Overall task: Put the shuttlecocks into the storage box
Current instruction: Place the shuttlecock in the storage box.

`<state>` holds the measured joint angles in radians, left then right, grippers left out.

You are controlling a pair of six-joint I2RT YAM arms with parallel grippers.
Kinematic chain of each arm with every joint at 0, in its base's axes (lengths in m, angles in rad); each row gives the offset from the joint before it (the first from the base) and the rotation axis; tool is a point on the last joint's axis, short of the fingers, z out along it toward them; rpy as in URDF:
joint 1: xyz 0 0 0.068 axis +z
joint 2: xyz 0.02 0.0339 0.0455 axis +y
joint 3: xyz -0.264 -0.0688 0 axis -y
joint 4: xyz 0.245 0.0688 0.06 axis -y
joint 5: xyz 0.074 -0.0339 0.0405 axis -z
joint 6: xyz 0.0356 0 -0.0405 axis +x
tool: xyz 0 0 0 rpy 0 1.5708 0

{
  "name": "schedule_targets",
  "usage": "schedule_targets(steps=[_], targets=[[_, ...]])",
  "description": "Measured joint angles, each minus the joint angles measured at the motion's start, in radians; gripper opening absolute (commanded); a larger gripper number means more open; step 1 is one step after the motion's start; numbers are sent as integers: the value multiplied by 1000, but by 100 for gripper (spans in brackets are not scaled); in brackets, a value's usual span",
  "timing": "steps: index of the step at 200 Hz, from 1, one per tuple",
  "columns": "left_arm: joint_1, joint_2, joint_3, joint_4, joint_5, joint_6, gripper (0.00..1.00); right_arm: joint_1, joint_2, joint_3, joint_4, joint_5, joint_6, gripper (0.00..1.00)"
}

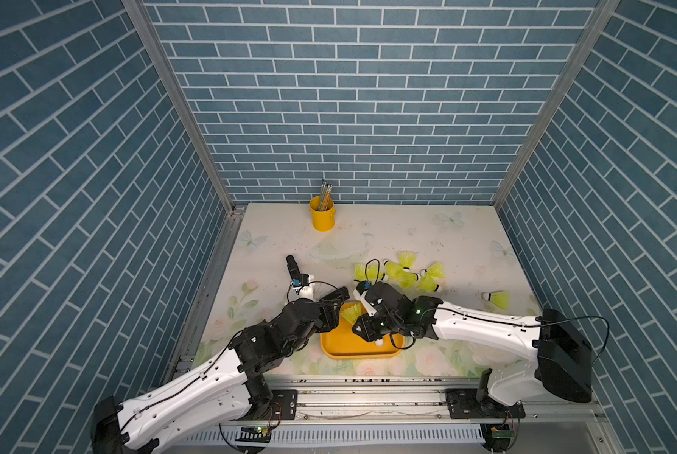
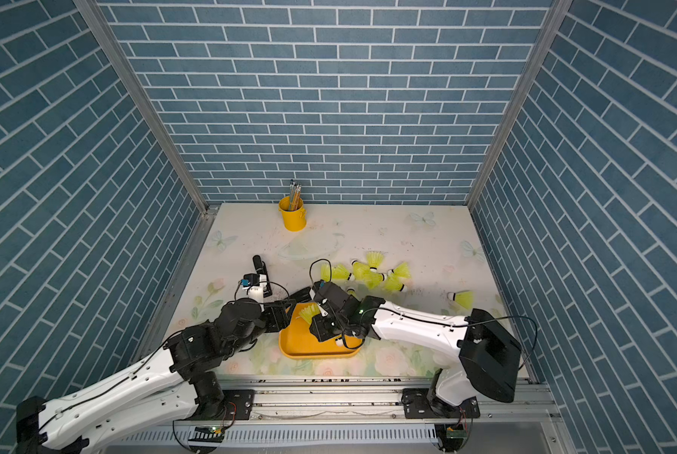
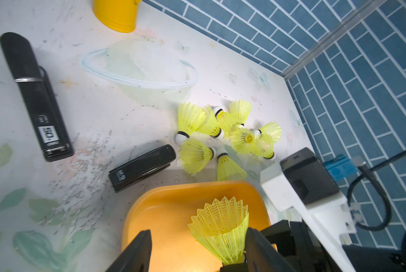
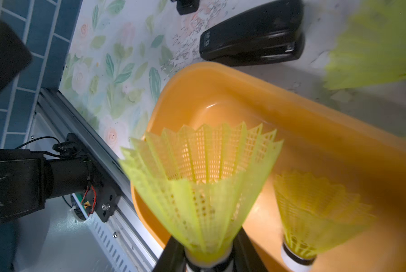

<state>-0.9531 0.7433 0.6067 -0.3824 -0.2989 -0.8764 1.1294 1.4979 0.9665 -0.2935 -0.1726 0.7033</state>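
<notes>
Storage box (image 1: 348, 350) sits close to the tabletop's near edge, roughly mid-width.

Right gripper (image 4: 209, 259) is over the box's far-left part, fingers clamped on the white tip of a shuttlecock (image 4: 202, 188). The skirt fans out away from the fingers, over the box floor. Can't tell whether it touches the floor.

Left gripper (image 3: 198, 232) is at the box's left side, fingers spread, nothing pinched. In the left wrist view the held skirt shows in the gap, close to one finger and clear of the other. Contact not resolvable.

Second shuttlecock (image 4: 315, 212) is inside the box, just beside the held one, and blurred in the right wrist view. In both top views only its white tip shows from under the right arm.

Small black stapler (image 1: 334, 295) lies on the tabletop just past the box's far-left corner.

Further back, right of centre, is a cluster of loose shuttlecocks (image 1: 405, 277), tumbled together with several touching. Lone shuttlecock (image 1: 500, 299) lies on its side near the right edge, well apart from the cluster.

Long black stapler (image 3: 34, 94) is left of centre, beyond the small one and apart from it.

Yellow bucket (image 1: 321, 220) with pencils (image 1: 325, 192) stands at the far edge, left of centre.
</notes>
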Motion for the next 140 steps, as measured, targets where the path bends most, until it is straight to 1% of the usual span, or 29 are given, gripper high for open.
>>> schedule_targets(steps=[37, 79, 140], targets=[[0, -41, 0, -71, -31, -23, 68, 15, 79, 24, 36, -50, 54, 24], [0, -69, 0, -142, -28, -30, 68, 16, 149, 32, 53, -80, 118, 25], [0, -102, -17, -171, -13, -36, 68, 16, 246, 105, 87, -89, 189, 27]])
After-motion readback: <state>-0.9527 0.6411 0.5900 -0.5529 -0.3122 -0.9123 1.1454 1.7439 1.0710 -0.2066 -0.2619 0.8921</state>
